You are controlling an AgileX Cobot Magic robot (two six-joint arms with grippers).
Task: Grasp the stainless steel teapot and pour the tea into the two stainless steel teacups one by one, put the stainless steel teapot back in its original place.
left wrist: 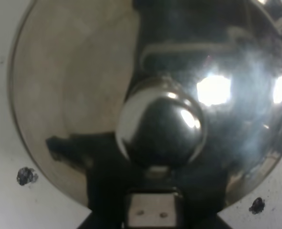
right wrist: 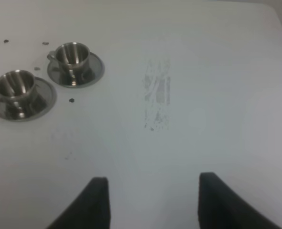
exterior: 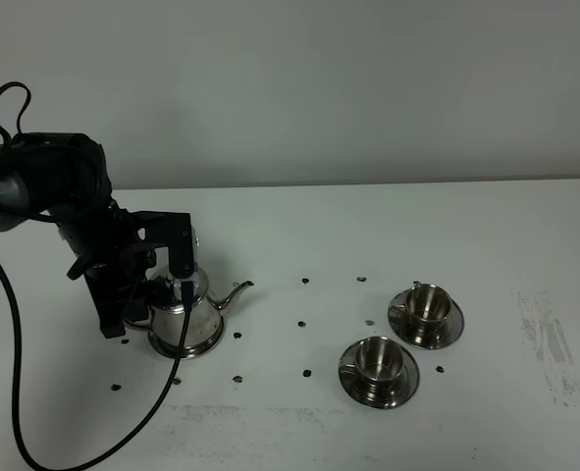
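Note:
The stainless steel teapot [exterior: 189, 312] stands upright at the left of the white table, its spout pointing right toward the cups. A steel rim around its base [exterior: 212, 344] looks like the trivet disc. My left gripper [exterior: 138, 304] is right over the pot's lid and handle. In the left wrist view the lid fills the frame and the fingers do not show clearly. Two steel teacups stand on saucers at the right, one farther back [exterior: 427, 304] [right wrist: 74, 55] and one nearer [exterior: 378, 358] [right wrist: 15, 85]. My right gripper [right wrist: 152, 191] is open and empty over bare table.
Small dark marks dot the table around the pot and cups [exterior: 302, 323]. A black cable [exterior: 157, 397] hangs from the left arm across the table's front left. A scuffed grey patch [exterior: 545, 334] lies right of the cups.

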